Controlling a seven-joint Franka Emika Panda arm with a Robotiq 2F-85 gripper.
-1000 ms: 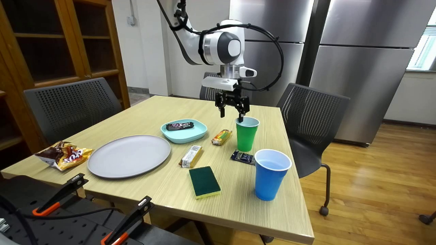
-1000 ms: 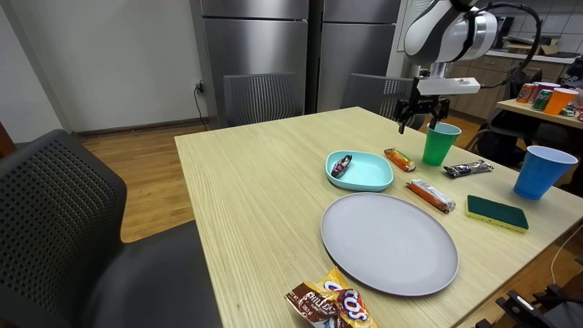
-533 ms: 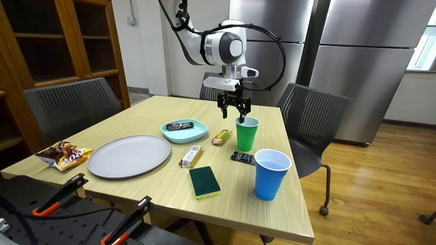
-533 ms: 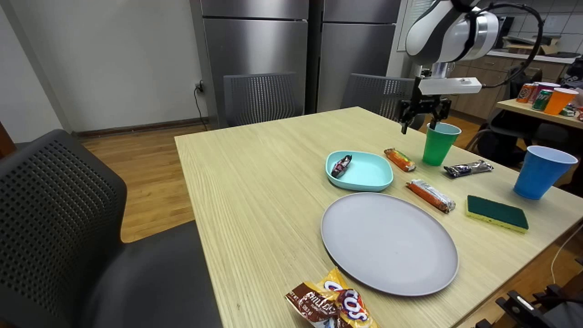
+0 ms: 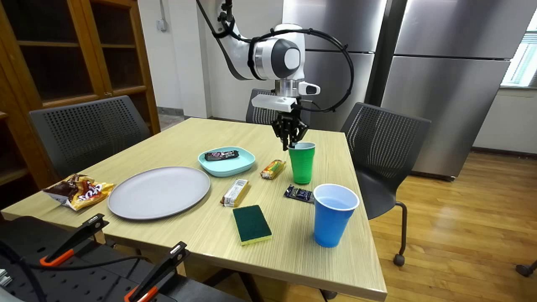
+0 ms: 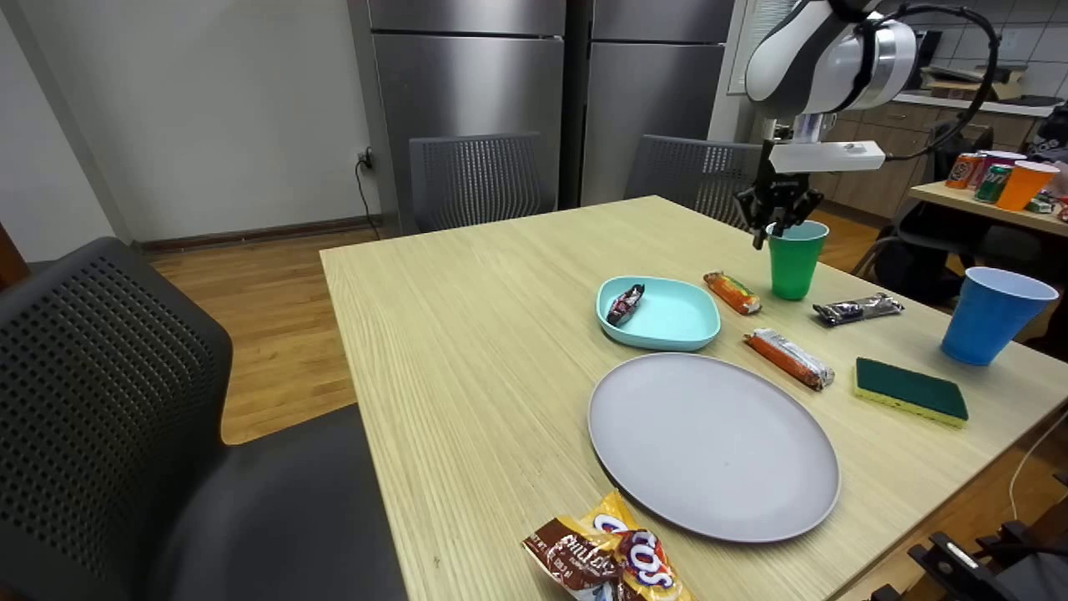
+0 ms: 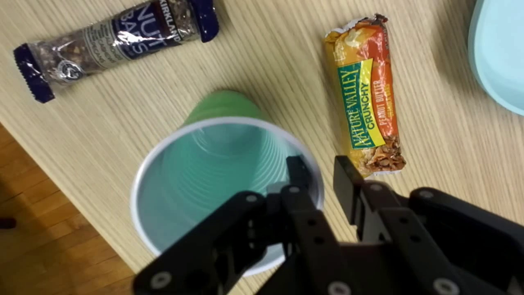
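Note:
My gripper [image 7: 321,177] straddles the rim of a green cup [image 7: 204,164], which stands on the table. One black finger [image 7: 298,174] is inside the cup against or near its wall. Outside the rim is the other finger [image 7: 347,190], with a strip of table showing between it and the rim. The jaws are narrowed but apart. In both exterior views the gripper [image 5: 289,145] sits at the near-left edge of the cup [image 6: 794,265]. A Nature Valley bar [image 7: 368,98] lies beside the outer finger, and a dark nut bar [image 7: 123,41] lies beyond the cup.
A blue cup [image 5: 334,218] and a green sponge [image 5: 252,223] stand nearer the front edge. A wrapped bar [image 5: 235,193], a grey plate [image 6: 713,451], a teal dish [image 6: 680,313] holding a dark bar, and a snack bag [image 6: 605,559] share the table [image 6: 484,334].
The jaws have drawn much closer together around the cup's rim. The green cup's top has shifted toward the outer finger and its tilt has changed. The arm has moved slightly.

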